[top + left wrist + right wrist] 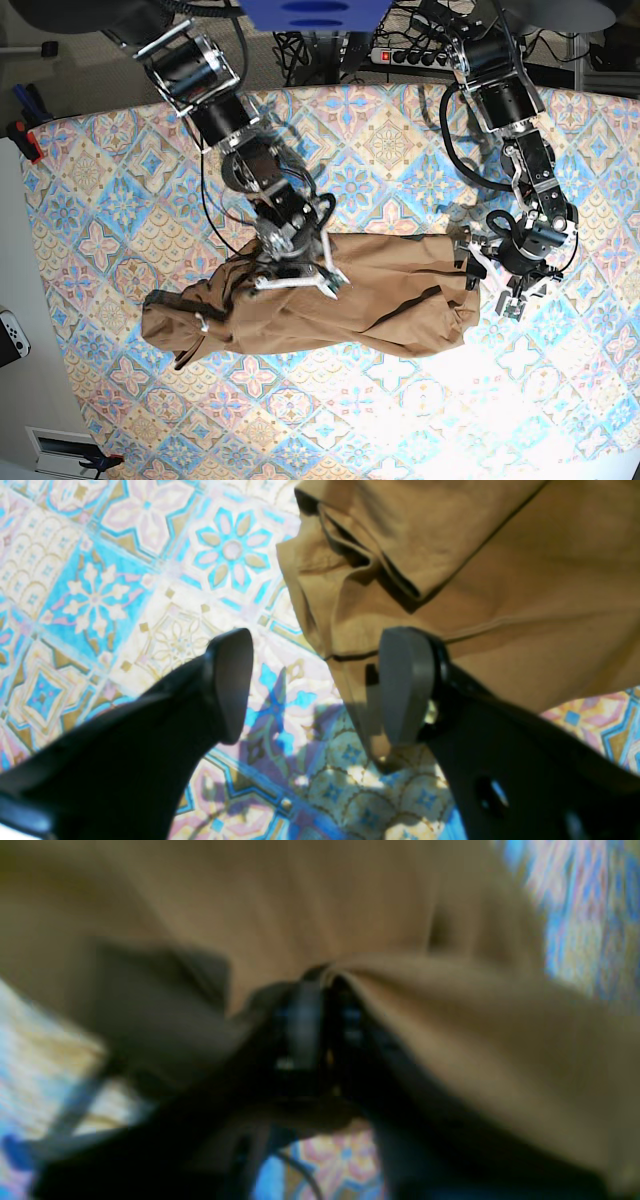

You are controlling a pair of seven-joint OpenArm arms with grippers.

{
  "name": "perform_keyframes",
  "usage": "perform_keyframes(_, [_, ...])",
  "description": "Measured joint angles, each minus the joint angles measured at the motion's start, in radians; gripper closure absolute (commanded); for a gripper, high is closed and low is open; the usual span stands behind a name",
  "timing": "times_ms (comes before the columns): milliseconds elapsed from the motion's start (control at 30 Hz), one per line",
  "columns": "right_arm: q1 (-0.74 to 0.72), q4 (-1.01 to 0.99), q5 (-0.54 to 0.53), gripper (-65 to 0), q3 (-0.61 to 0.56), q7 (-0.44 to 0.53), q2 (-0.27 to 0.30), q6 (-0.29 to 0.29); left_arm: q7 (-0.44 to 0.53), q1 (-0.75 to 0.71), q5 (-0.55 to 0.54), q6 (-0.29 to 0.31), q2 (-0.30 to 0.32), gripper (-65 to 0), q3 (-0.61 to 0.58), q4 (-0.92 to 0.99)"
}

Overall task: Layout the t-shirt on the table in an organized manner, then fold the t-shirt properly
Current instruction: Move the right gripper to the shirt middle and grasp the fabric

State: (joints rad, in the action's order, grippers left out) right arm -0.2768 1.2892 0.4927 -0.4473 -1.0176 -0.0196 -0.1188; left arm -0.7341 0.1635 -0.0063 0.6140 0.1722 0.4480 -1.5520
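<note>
The tan-brown t-shirt lies bunched in a long strip across the middle of the table. My left gripper hovers at its right end. In the left wrist view this gripper stands open, and a crumpled shirt edge lies just by the right pad. My right gripper sits on the shirt's left-middle part. The right wrist view is blurred: the fingertips are close together with a fold of the shirt draped over them. Whether they pinch it is unclear.
Patterned tablecloth shows left of the shirt end. A black-and-white device and a cable lie at the table's front-left corner. A white controller and a red-handled tool sit off the table's left side.
</note>
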Motion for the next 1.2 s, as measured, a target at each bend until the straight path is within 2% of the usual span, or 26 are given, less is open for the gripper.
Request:
perform_keyframes(67, [0.0,0.008,0.034,-32.3,0.003,0.01,0.003,0.0,0.0,0.0,0.0,0.0,0.0,-38.7,0.0,0.0])
perform_keyframes(133, [-0.003,0.05,0.034,-42.4,0.004,0.022,0.002,0.0,0.0,0.0,0.0,0.0,-0.003,-38.7,0.0,0.0])
perform_keyframes(233, [-0.008,0.13,0.031,-50.1,0.005,0.027,-0.009,0.001,0.0,0.0,0.0,0.0,-0.003,-38.7,0.0,0.0])
perform_keyframes(500, [-0.001,0.337,0.032,-50.4,0.018,0.032,-0.008,0.0,-0.001,-0.015,0.0,0.0,-0.006,-38.7,0.0,0.0])
perform_keyframes(667, [0.072,0.373,0.028,-48.0,0.145,0.046,-0.002,-0.001,0.0,-0.012,0.0,0.0,-0.006,-38.7,0.0,0.0])
perform_keyframes(733, [0.067,0.372,0.028,-47.8,0.206,0.1,-0.001,-0.001,0.0,-0.013,-0.001,0.0,-0.006,-38.7,0.0,0.0])
perform_keyframes(833, [0.059,0.372,-0.08,-47.8,0.303,0.156,-0.008,0.0,0.0,-0.012,0.0,0.0,-0.005,-38.7,0.0,0.0])
perform_keyframes(900, [0.072,0.368,-0.177,-47.8,0.357,0.15,-0.005,-0.068,0.0,-0.012,0.0,0.0,0.0,-38.7,0.0,0.0])
perform_keyframes(967, [0.08,0.36,-0.21,-47.8,0.411,0.141,-0.006,-0.116,0.0,-0.014,0.0,0.0,0.0,-38.7,0.0,0.0])
perform_keyframes(1200, [0.064,0.278,-0.206,-47.8,0.446,0.156,-0.005,-0.126,0.0,-0.014,0.0,0.001,0.0,-38.7,0.0,0.0])
